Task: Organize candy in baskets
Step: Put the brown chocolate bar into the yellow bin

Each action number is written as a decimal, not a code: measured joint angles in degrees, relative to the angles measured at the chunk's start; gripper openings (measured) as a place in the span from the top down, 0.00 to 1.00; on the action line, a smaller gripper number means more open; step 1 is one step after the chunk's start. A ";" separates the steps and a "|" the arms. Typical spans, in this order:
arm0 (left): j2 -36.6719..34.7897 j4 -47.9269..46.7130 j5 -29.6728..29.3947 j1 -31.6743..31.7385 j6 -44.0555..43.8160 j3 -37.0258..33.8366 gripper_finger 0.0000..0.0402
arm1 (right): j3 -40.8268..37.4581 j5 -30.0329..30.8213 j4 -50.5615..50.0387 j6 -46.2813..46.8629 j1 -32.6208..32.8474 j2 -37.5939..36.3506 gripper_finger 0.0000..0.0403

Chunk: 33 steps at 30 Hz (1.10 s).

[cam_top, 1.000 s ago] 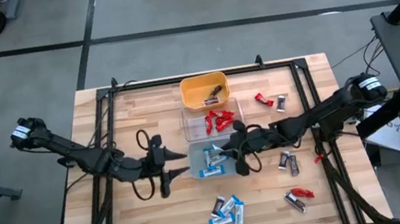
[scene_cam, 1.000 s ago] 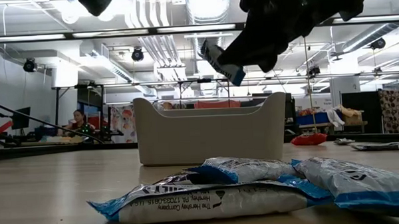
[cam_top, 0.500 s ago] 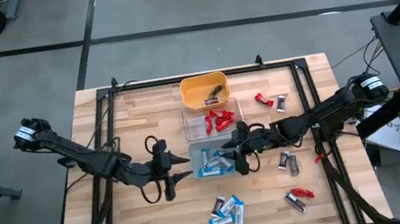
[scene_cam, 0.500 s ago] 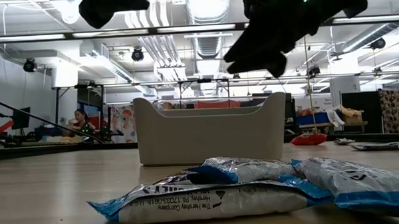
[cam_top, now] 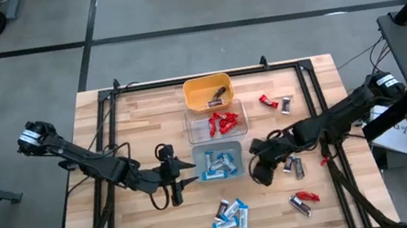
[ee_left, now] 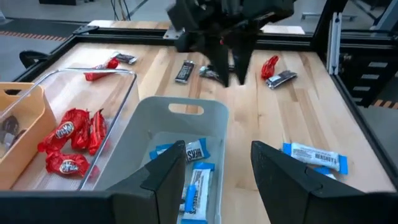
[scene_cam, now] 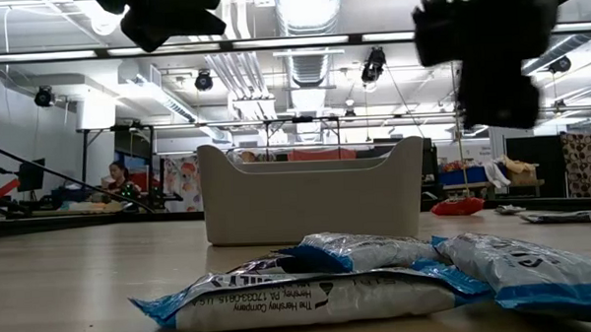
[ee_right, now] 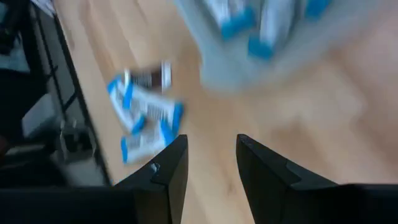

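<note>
Three baskets stand in a row at mid-table: yellow-orange [cam_top: 207, 91] with a dark bar, clear [cam_top: 216, 120] with red candy [ee_left: 69, 134], and pale grey-blue [cam_top: 217, 163] with blue-and-white bars [ee_left: 194, 177]. My left gripper [cam_top: 181, 172] [ee_left: 217, 155] is open just left of the grey-blue basket, pointing at it. My right gripper [cam_top: 257, 158] [ee_right: 210, 146] is open and empty just right of that basket, above the table. Loose blue-and-white bars [cam_top: 230, 213] [ee_right: 146, 109] lie near the table's near edge.
Dark bars [cam_top: 294, 165] lie right of the grey-blue basket. A red and a dark bar [cam_top: 301, 201] sit toward the near right, and another such pair [cam_top: 275, 103] toward the far right. A black frame [cam_top: 313, 89] borders the wooden top.
My right gripper held a blue-and-white bar over the grey-blue basket, let it go, then drew back toward the table's right edge. My left gripper moved a little toward the right, closer to the grey-blue basket.
</note>
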 joint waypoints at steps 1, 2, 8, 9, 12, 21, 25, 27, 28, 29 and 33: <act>0.00 0.04 -0.25 0.00 0.30 0.00 0.59 | 0.00 -1.41 -1.32 2.18 0.50 0.00 0.69; 0.00 0.04 -0.74 0.00 0.52 0.00 0.59 | 0.00 -2.73 -3.06 4.35 1.00 0.00 0.69; 0.00 0.28 -3.01 0.13 2.46 0.00 0.59 | 0.00 -7.43 -17.22 15.02 3.51 0.04 0.69; 0.00 0.55 -3.03 0.24 3.08 0.00 0.59 | 0.00 -8.06 -19.79 16.75 3.85 0.04 0.70; -0.02 2.46 -3.07 0.44 4.65 0.00 0.59 | 0.00 -8.69 -27.73 21.23 4.62 0.02 0.71; -0.02 6.49 -3.12 0.98 9.10 0.00 0.59 | -0.01 -11.01 -45.11 21.04 4.94 0.07 0.76; -0.02 6.47 -3.12 1.26 9.46 0.00 0.59 | -0.11 -10.35 -44.26 20.02 4.91 0.10 0.75; -0.02 6.44 -3.11 1.39 9.48 0.00 0.59 | -0.11 -9.86 -43.96 19.97 4.91 0.10 0.71; -0.02 6.44 -3.10 1.46 9.55 0.00 0.59 | -0.11 -9.47 -43.96 20.05 4.91 0.19 0.69; -0.02 6.44 -3.11 1.47 9.70 0.00 0.59 | -0.16 -9.21 -44.11 20.19 4.91 0.24 0.67; -0.02 6.44 -3.09 1.55 10.47 0.00 0.59 | -0.35 -4.89 -43.96 21.60 4.91 0.26 0.58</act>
